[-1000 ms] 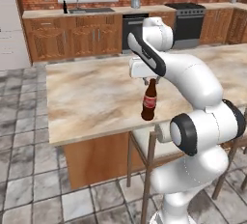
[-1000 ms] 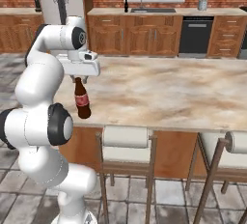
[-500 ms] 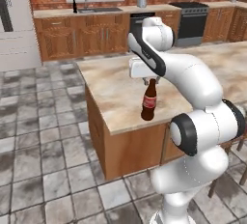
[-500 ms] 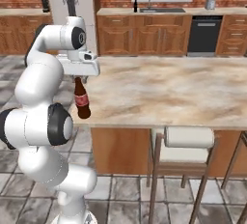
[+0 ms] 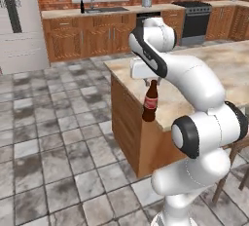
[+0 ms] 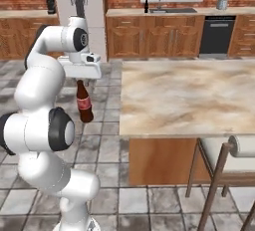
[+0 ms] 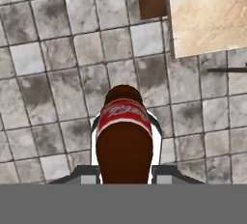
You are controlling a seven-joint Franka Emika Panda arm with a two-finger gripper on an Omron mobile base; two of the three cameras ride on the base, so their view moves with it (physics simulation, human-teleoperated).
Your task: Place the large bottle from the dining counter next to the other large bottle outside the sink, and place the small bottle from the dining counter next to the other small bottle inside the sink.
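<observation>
Transit step: our gripper (image 6: pixel 82 81) clenched the large bottle (image 6: pixel 83 102) hanging below its fingers; next we needed the sink (image 6: pixel 172 11) counter.

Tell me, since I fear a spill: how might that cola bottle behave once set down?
The bottle looks tall and narrow-based, so probably tippy. Its round body would likely roll if it fell. The tool grips only its neck, so it may swing.
</observation>
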